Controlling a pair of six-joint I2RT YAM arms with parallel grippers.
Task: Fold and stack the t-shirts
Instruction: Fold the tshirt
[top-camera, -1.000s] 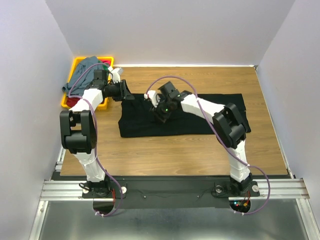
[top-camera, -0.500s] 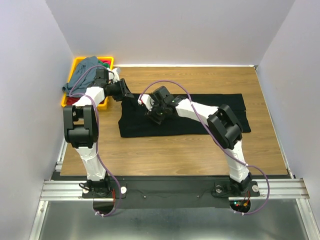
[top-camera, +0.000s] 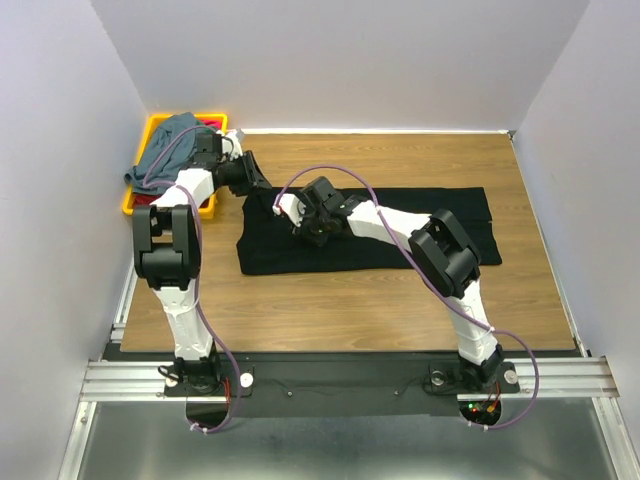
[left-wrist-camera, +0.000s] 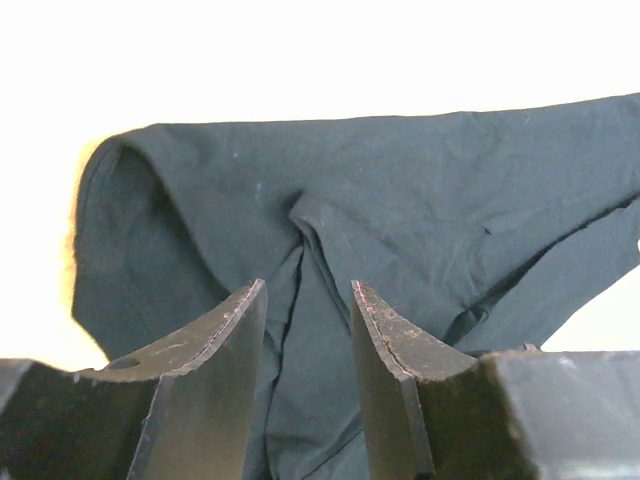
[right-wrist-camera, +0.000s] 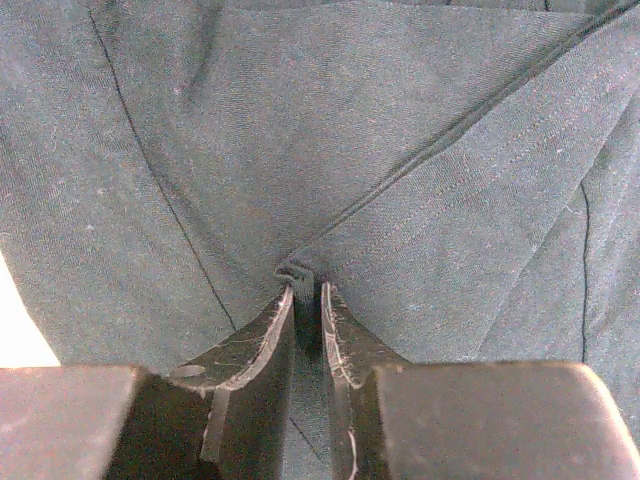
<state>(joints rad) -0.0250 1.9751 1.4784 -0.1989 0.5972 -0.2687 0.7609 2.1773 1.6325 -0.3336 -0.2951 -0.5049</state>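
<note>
A large black t-shirt (top-camera: 400, 232) lies spread flat across the middle of the table. My right gripper (top-camera: 299, 214) is over its left part; in the right wrist view (right-wrist-camera: 305, 288) its jaws are pinched shut on a small fold of the black cloth (right-wrist-camera: 430, 170). My left gripper (top-camera: 257, 183) is at the shirt's far left corner. In the left wrist view (left-wrist-camera: 308, 286) its jaws stand apart over a puckered crease of the shirt (left-wrist-camera: 380, 200). A slate grey-blue shirt (top-camera: 162, 145) hangs out of the tray, with red cloth (top-camera: 212, 122) beside it.
The yellow tray (top-camera: 155, 124) stands at the table's far left corner, right behind my left arm. Walls close off the left, back and right sides. Bare wood (top-camera: 330, 305) shows in front of the shirt.
My right gripper has slid left along the black shirt's upper part. My left arm has moved a little to the right, at the shirt's corner.
</note>
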